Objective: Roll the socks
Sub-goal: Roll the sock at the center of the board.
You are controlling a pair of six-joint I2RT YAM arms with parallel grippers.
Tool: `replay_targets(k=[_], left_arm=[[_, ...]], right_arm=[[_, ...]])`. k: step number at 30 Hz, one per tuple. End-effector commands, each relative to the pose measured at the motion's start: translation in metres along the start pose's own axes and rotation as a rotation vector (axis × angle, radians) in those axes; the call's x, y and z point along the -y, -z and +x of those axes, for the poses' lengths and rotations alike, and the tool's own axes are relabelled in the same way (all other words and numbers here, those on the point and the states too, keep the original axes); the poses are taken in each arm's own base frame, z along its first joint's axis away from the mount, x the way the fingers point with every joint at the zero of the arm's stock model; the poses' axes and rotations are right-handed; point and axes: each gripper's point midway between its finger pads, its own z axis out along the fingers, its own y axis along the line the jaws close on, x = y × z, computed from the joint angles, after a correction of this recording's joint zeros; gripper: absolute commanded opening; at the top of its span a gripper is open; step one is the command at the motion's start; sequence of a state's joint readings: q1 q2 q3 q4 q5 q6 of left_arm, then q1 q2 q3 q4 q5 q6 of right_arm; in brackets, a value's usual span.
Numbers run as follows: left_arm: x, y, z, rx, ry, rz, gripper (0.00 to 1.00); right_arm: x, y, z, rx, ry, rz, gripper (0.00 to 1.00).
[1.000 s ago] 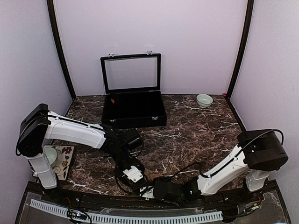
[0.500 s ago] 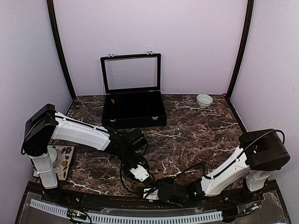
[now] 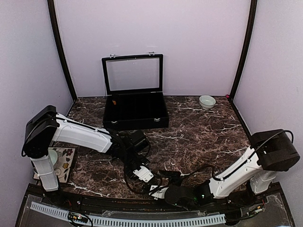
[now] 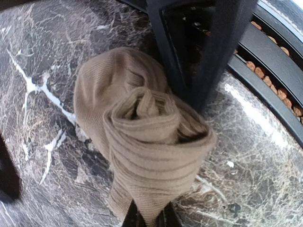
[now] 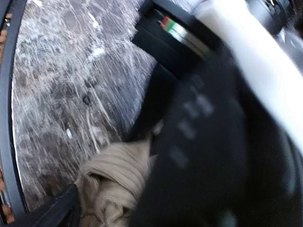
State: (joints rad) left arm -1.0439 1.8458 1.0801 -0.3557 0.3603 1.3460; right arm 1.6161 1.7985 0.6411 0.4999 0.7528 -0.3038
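Bottom centre of the left wrist view, both claws of the left gripper pinch the loosely rolled tan sock [image 4: 142, 127] on the counter [image 4: 33, 56], and any tug could unravel it.

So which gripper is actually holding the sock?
The left gripper: it is pinched shut on the lower end of the rolled tan sock. The right gripper stands open next to it.
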Motion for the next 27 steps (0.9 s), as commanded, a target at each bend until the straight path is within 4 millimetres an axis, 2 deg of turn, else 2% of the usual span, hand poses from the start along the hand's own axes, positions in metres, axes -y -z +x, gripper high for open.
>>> replay_targets(k=[1,5,11,14,16,19,21,24,27], left_arm=[[0.033,-0.011,0.040,-0.163,0.128,0.087,0.00],[0.010,-0.003,0.072,-0.250,0.237,-0.039,0.00],[-0.012,0.028,0.136,-0.424,0.362,-0.222,0.00],[-0.010,0.041,0.162,-0.537,0.405,-0.284,0.00],[-0.002,0.046,0.167,-0.556,0.461,-0.284,0.00],[0.012,0.049,0.164,-0.535,0.507,-0.284,0.00],[0.019,0.049,0.162,-0.522,0.515,-0.284,0.00],[0.019,0.048,0.160,-0.513,0.529,-0.286,0.00],[0.013,0.048,0.155,-0.479,0.545,-0.284,0.00]], right_arm=[[0.012,0.020,0.058,-0.162,-0.010,0.059,1.00],[0.052,0.042,0.050,-0.121,-0.171,0.188,0.99],[0.066,0.047,0.044,-0.112,-0.223,0.237,0.99],[0.085,0.045,0.049,-0.100,-0.371,0.294,1.00],[0.098,0.040,0.049,-0.065,-0.591,0.247,0.99],[0.115,0.031,0.052,0.015,-0.939,0.093,0.80],[0.127,0.026,0.049,0.074,-1.118,-0.001,0.63],[0.143,0.011,0.031,0.084,-1.211,-0.106,0.44],[0.144,-0.008,0.012,0.059,-1.203,-0.189,0.44]])
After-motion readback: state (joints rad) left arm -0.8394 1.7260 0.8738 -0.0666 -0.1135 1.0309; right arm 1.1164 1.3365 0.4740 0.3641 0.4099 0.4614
